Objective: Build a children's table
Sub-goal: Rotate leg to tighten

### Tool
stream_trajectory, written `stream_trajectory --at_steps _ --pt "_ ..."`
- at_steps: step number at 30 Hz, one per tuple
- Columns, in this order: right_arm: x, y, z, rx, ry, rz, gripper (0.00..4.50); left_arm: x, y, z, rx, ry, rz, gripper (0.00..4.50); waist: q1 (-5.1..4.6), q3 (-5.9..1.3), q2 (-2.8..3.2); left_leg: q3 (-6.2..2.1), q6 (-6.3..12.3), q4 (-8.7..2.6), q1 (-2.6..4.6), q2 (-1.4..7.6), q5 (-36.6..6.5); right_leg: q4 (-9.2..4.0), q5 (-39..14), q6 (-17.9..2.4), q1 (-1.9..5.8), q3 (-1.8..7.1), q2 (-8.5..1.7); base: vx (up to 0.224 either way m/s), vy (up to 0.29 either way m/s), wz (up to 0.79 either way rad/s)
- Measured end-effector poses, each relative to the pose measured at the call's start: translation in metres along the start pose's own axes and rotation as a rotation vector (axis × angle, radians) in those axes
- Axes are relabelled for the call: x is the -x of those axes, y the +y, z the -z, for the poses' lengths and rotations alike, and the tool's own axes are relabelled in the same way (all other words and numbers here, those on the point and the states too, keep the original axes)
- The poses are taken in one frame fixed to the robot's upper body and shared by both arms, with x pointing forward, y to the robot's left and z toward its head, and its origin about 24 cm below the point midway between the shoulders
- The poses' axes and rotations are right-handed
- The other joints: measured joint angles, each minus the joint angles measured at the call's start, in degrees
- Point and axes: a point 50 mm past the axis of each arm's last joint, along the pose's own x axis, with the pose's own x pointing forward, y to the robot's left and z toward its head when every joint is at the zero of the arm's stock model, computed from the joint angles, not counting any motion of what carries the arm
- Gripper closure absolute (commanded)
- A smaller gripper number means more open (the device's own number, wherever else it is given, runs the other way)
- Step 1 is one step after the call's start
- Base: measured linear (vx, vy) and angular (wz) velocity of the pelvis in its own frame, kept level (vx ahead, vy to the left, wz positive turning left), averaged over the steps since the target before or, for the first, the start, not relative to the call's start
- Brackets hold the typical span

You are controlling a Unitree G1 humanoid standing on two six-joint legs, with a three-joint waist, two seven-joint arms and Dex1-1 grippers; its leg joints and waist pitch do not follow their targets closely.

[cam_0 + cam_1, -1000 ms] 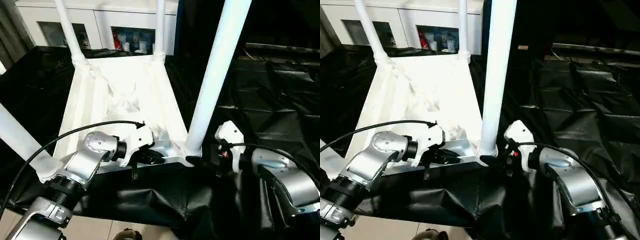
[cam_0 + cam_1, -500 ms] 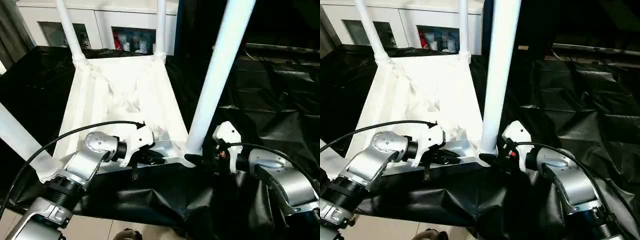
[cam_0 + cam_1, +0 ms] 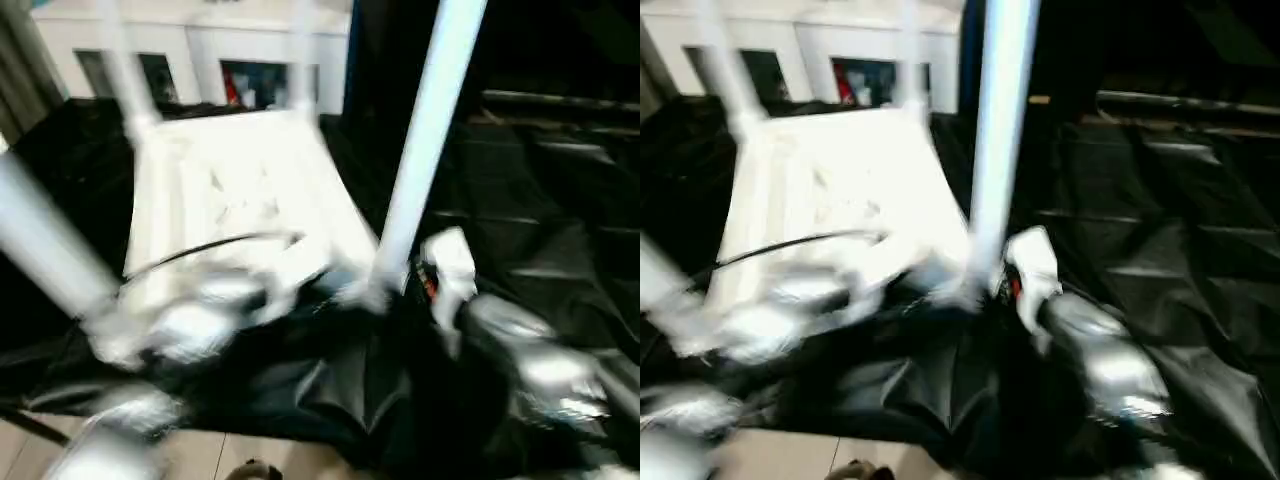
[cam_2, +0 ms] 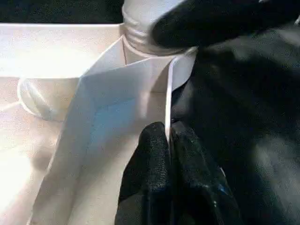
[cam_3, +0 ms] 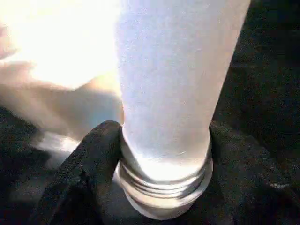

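The white children's table lies upside down, its ribbed top [image 3: 240, 190] facing up on black sheeting. All four tubular legs stand in the corner sockets. My left gripper [image 4: 168, 140] is shut on the thin near rim of the top [image 4: 140, 93], close to the near right socket. My right gripper [image 5: 164, 154] is shut on the near right leg [image 3: 425, 130] just above its threaded base [image 5: 164, 187], one black finger [image 5: 93, 154] on each side. A finger of the right gripper [image 4: 211, 21] also shows in the left wrist view against that leg's base.
Crumpled black sheeting [image 3: 540, 200] covers the surface around the table. A white cabinet with glass-fronted shelves [image 3: 200, 50] stands behind it. Pale floor [image 3: 200, 455] shows at the near edge. The near left leg [image 3: 40, 240] rises steeply beside my left arm.
The head views have gone blurred and shifted a little, so my arms and the table are moving. Both grippers keep their holds on the rim and on the near right leg.
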Motion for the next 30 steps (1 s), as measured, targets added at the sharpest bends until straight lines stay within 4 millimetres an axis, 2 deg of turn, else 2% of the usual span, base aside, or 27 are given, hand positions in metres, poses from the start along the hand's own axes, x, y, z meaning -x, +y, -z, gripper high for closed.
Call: stream_trajectory --at_steps 4,9,11,12,15,16,19,20,24,28,30 --pt "-0.013 0.001 0.0 -0.094 -0.017 0.185 1.78 -0.023 -0.006 -0.012 0.053 0.001 -0.069 4.5 0.17 -0.06 0.11 0.03 0.0 -0.03 0.14 -0.01 0.0 -0.09 0.1 0.1 0.17 0.02 -0.01 0.0 0.0 0.0" --pt "-0.017 0.003 -0.001 -0.101 -0.043 0.217 1.78 -0.032 -0.009 -0.018 0.063 -0.005 -0.081 4.5 0.4 -0.1 0.25 0.03 0.0 -0.04 0.0 -0.01 0.0 -0.22 0.1 0.1 0.18 0.0 -0.02 0.0 0.0 0.0" --pt "-0.018 0.003 -0.001 -0.102 -0.055 0.223 1.08 -0.033 -0.009 -0.019 0.054 -0.006 -0.081 4.5 0.55 -0.1 0.29 0.03 0.01 -0.05 -0.03 -0.01 0.0 -0.22 0.1 0.2 0.15 -0.02 -0.02 0.0 0.0 0.0" --pt "-0.018 0.003 -0.002 -0.103 -0.059 0.225 1.08 -0.033 -0.008 -0.019 0.05 -0.008 -0.081 4.5 0.61 -0.08 0.33 0.03 0.01 -0.07 -0.06 -0.01 0.0 -0.22 0.1 0.2 0.11 -0.02 -0.02 0.0 0.0 0.0" --pt "-0.018 0.01 -0.001 -0.098 -0.067 0.177 0.95 -0.028 -0.001 -0.016 0.03 -0.009 -0.106 4.5 0.02 -0.08 0.34 0.02 0.01 -0.12 -0.09 0.0 0.0 -0.2 0.2 0.3 -0.01 -0.03 -0.02 0.0 0.0 0.0" --pt "-0.017 0.01 0.0 -0.088 -0.067 0.158 0.78 -0.026 0.001 -0.015 0.026 -0.008 -0.113 4.5 -0.24 -0.07 0.34 0.02 0.01 -0.17 -0.09 0.0 0.0 -0.2 0.2 0.3 -0.08 -0.02 -0.02 0.0 0.0 0.0" --pt "-0.012 0.006 -0.002 -0.04 -0.064 0.102 0.58 -0.021 0.005 -0.013 0.014 -0.008 -0.103 4.5 -0.25 -0.01 0.38 0.02 0.01 -0.29 -0.12 0.01 0.0 -0.21 0.2 0.4 -0.17 -0.04 -0.01 0.0 0.0 0.0" --pt "-0.009 0.003 -0.003 -0.013 -0.064 0.069 0.33 -0.018 0.006 -0.012 0.009 -0.007 -0.094 4.5 -0.28 0.03 0.41 0.02 0.01 -0.34 -0.12 0.01 0.0 -0.22 0.2 0.4 -0.19 -0.04 -0.01 0.0 0.0 0.0" --pt "0.008 -0.003 -0.018 0.119 -0.071 -0.106 0.21 -0.004 0.009 -0.006 -0.033 -0.012 -0.019 4.5 -0.05 0.08 0.49 0.02 0.0 -0.5 -0.12 0.03 0.0 -0.21 0.1 0.6 -0.25 -0.07 0.01 0.0 0.0 0.0" --pt "0.032 -0.014 -0.018 0.242 -0.008 -0.242 0.21 0.018 0.007 0.005 -0.096 -0.023 0.123 4.5 0.19 0.1 0.57 0.02 0.01 -0.46 -0.19 0.08 0.0 -0.21 -0.1 0.8 -0.28 -0.09 0.02 0.0 0.0 0.0" --pt "0.036 -0.019 -0.019 0.252 0.009 -0.253 0.21 0.024 0.006 0.007 -0.115 -0.023 0.162 4.5 0.15 0.1 0.56 0.03 0.01 -0.41 -0.23 0.08 0.0 -0.22 -0.2 0.7 -0.28 -0.09 0.03 0.0 0.0 0.0"
